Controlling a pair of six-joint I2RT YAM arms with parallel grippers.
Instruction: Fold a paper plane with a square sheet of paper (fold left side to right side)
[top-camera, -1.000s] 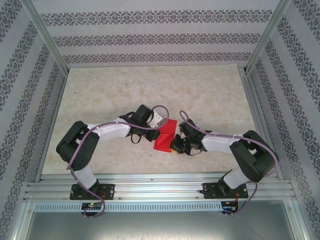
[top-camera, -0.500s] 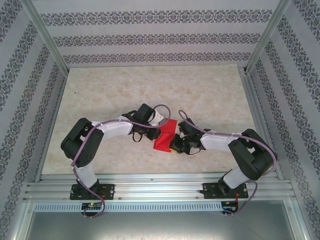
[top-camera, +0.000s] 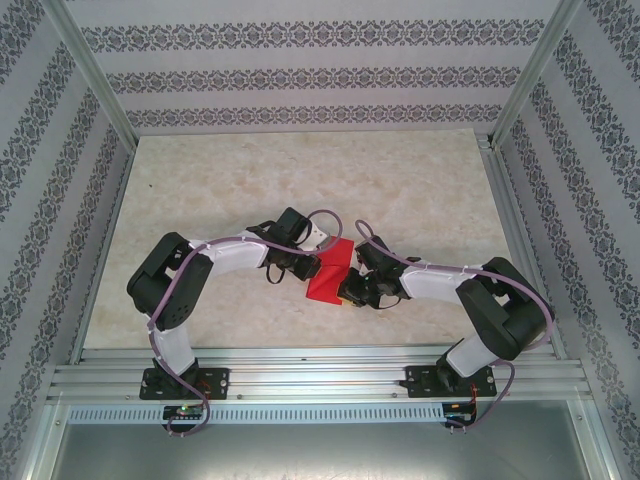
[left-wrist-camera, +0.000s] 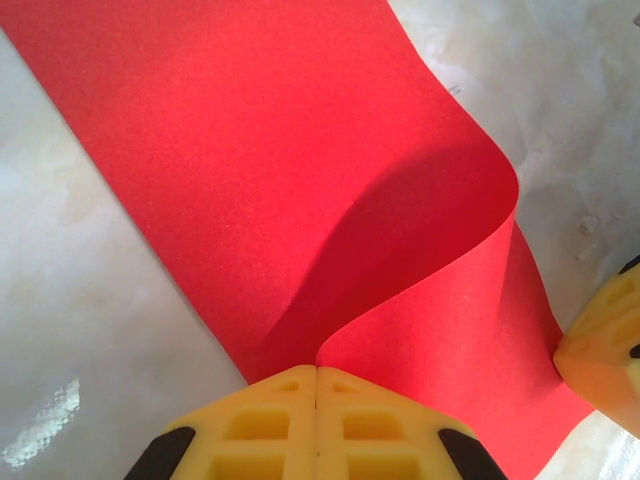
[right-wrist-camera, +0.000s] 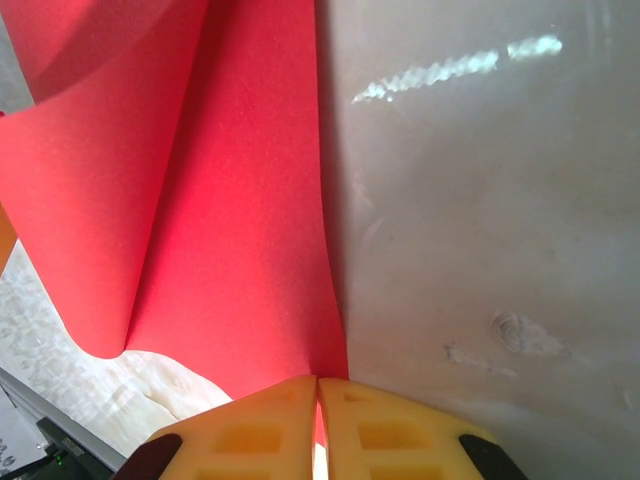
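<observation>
Two pinches hold the sheet (top-camera: 330, 272), which lies just toward 6 o'clock of the table (top-camera: 220, 180) centre, curled into an uncreased loop.

Left gripper (left-wrist-camera: 316, 372): fingers fully together on the sheet's 9 o'clock edge.
Right gripper (right-wrist-camera: 318, 385): fingers closed to a small gap on the 4 o'clock edge.

Hazards, as judged:
1. Skewed crease, if the carried edge lands off the opposite edge.
2. Tear, if the arms pull apart against both pinches.
3. Stray buckle, if the loop is flattened unevenly.
4. Finger collision, as the grippers work close together.
</observation>
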